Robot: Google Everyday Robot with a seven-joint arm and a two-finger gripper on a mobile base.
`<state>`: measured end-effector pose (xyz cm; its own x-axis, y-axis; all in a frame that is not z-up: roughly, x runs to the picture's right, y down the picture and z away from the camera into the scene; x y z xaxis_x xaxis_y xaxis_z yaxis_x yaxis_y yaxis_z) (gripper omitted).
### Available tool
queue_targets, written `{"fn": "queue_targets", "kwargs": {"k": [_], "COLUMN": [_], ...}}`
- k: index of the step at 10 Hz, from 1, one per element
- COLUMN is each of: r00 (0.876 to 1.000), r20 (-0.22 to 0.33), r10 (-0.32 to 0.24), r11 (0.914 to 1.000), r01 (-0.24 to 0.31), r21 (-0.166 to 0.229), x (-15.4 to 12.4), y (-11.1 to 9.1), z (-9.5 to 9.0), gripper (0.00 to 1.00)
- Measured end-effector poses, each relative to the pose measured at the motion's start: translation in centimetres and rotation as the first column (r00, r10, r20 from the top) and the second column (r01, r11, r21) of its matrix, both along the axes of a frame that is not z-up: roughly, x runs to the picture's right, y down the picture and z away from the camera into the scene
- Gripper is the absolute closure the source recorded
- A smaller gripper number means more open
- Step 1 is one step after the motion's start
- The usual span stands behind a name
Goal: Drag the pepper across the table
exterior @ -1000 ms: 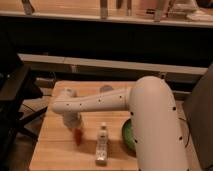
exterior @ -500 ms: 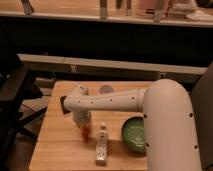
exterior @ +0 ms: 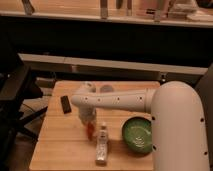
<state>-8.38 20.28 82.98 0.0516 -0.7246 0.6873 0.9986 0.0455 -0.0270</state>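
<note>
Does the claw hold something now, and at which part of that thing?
The claw is down on the pepper's upper end, on the table; whether it really grips the pepper cannot be told.

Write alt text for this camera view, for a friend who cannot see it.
A white robot arm reaches left over a light wooden table, its gripper down at a small orange-red pepper. Beside the pepper lies a pale bottle, with a green bowl to the right and a black block to the left.

White arm outstretched leftward, tool pointing down
</note>
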Motion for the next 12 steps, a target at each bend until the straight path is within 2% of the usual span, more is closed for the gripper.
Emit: {"fn": "queue_targets", "kwargs": {"k": [3, 5, 9, 12], "r00": [1.000, 0.999, 0.999, 0.998], "r20": [-0.001, -0.006, -0.005, -0.008], "r10": [0.016, 0.035, 0.046, 0.058], "r11": [0.9999, 0.9994, 0.9989, 0.9983], "r01": [-0.016, -0.035, -0.046, -0.058], "r21": [-0.001, 0.002, 0.004, 0.007], "x": [0.8, 2.7, 2.3, 3.2], "y": [-0.5, -1.2, -1.4, -2.1], "z": [0.1, 0.4, 0.5, 0.9], "gripper": [1.00, 1.00, 1.00, 1.00]}}
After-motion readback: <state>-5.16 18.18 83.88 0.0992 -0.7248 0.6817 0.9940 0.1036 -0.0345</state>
